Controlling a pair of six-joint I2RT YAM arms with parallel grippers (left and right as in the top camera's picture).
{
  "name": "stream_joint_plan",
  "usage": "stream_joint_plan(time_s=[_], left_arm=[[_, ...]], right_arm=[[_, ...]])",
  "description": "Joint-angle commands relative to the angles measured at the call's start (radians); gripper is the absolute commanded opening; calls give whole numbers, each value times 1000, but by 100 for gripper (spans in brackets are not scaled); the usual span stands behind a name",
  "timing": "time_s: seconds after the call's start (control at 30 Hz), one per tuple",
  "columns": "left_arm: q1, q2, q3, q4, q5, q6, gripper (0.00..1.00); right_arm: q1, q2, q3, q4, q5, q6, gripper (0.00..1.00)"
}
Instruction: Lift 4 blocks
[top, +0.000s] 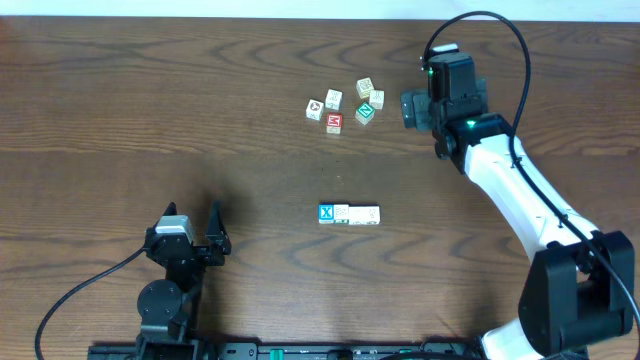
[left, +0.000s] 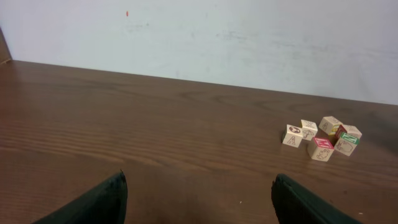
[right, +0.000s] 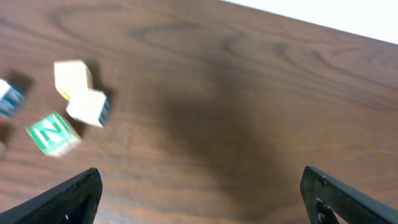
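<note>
Lying mid-tabletop, four blocks in one row, well apart from left tool and right tool, both gaping; six stray cubes.

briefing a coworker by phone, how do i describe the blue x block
On the dark wooden table, skip the loose cluster of cubes at the far side and find the short row of four wooden cubes near the middle. The bright blue cube with a white X sits at the row's end toward the left gripper; the other three are cream-white.
</note>
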Motion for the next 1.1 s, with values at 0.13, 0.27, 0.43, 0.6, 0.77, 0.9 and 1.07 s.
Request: stream_joint_plan(time_s=[0.13,0.27,0.43,0.6,0.77,0.9,1.07], left_arm=[[8,-5,-8,-51,-45,-4,75],[8,-5,-8,-51,-45,-4,75],[8,-5,-8,-51,-45,-4,75],[8,-5,-8,-51,-45,-4,75],[8,-5,-8,-51,-45,-4,75],[8,-5,-8,-51,-45,-4,75],[8,-5,-8,-51,-45,-4,75]], right_arm=[[31,-201,2,-61,76,-56,99],[34,-335,-31,-35,73,-55,99],[3,-536,-212,159,-2,-55,99],[-5,-786,-445,271,-42,47,99],[-28,-1008,-624,286,-44,164,99],[-61,-1191,-766,340,-77,207,99],[-105,-1381,-909,344,-123,207,99]])
